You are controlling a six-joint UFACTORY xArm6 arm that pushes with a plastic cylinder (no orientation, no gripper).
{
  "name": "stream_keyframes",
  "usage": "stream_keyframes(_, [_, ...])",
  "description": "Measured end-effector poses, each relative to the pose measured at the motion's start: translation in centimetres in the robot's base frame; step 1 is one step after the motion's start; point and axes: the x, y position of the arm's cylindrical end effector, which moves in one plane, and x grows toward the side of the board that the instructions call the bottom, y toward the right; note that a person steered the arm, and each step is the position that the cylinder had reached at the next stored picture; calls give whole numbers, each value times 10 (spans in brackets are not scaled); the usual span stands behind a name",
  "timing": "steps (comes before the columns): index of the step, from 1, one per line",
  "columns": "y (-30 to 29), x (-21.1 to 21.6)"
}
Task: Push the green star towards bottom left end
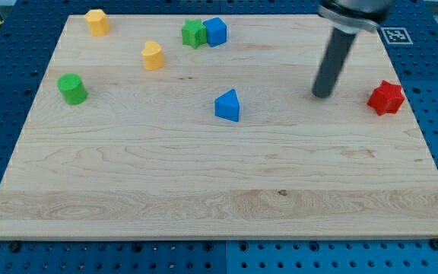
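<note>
Far left of my tip [323,94], green star [193,33]

Seven blocks are sitting on a pale wooden board [204,190]: yellow, green and blue far left, red [386,97] right.

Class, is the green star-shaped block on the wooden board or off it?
On it. The green star-shaped block sits on the wooden board near its top edge, touching a blue cube; my tip is far right.
</note>
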Motion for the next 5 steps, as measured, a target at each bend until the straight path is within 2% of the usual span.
stream_keyframes(2, [-13,-144])
stream_keyframes(3, [-44,-182])
stream_keyframes(4, [-76,-186])
stream_keyframes(5, [-141,-185])
